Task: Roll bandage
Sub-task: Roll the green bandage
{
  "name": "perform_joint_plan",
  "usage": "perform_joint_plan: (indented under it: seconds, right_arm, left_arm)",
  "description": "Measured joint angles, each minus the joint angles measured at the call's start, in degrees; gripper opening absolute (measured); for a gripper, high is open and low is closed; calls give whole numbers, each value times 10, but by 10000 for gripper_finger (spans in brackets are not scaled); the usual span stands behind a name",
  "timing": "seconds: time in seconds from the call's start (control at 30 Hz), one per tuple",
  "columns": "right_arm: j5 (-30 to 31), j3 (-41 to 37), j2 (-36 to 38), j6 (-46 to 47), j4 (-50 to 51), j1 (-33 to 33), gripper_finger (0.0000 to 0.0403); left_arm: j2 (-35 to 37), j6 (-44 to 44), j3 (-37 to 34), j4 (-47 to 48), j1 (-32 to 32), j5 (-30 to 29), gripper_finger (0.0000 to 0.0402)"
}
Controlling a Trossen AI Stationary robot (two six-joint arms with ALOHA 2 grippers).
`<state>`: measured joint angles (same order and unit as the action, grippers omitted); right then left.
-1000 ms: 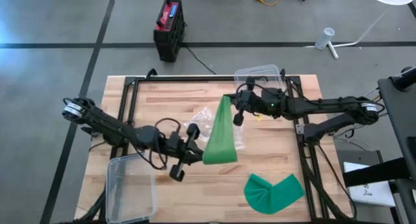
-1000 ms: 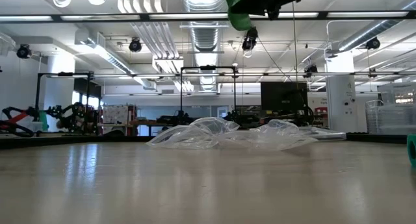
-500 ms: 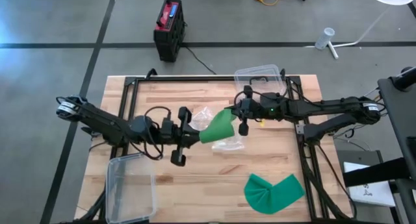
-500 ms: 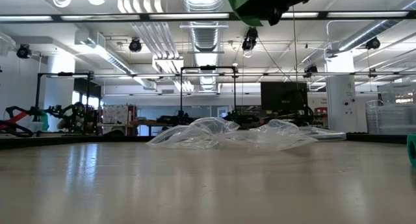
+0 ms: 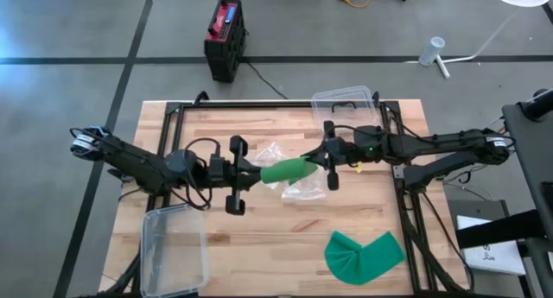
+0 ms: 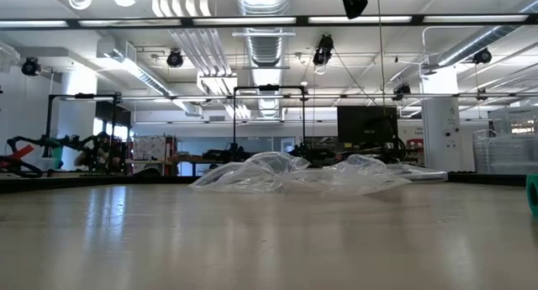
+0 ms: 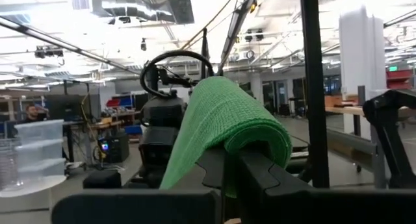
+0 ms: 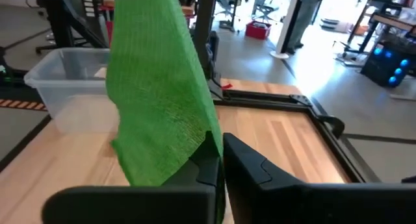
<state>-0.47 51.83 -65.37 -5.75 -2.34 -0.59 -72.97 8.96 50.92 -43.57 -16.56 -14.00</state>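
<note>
Over the worktop [image 5: 216,134] you've got the green bandage [image 5: 289,170] strung in mid-air between both arms, above the crumpled plastic bag [image 5: 275,153]. Left gripper [image 5: 251,172] pinches one end, right gripper [image 5: 321,163] pinches the other; hold tension and keep the edges aligned as you roll.

No words, numbers or signs can be read in any of the pictures. Nothing that can be made out is printed on the table [image 5: 216,125], on the clear boxes, or in the room behind.
</note>
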Motion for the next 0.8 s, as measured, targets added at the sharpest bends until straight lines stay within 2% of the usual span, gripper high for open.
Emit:
perform_joint_plan:
  seconds: [0.4, 0.67, 0.8]
  right_arm:
    - [0, 0, -1, 13, -4, 9, 118]
    - [-1, 0, 5, 13, -3, 9, 158]
    - [-26, 0, 23, 21, 11, 8, 175]
  left_arm:
    - [-9, 4, 0, -10, 2, -3, 4]
    - [-9, 13, 0, -9, 2, -5, 4]
    - [-9, 8, 0, 2, 2, -5, 4]
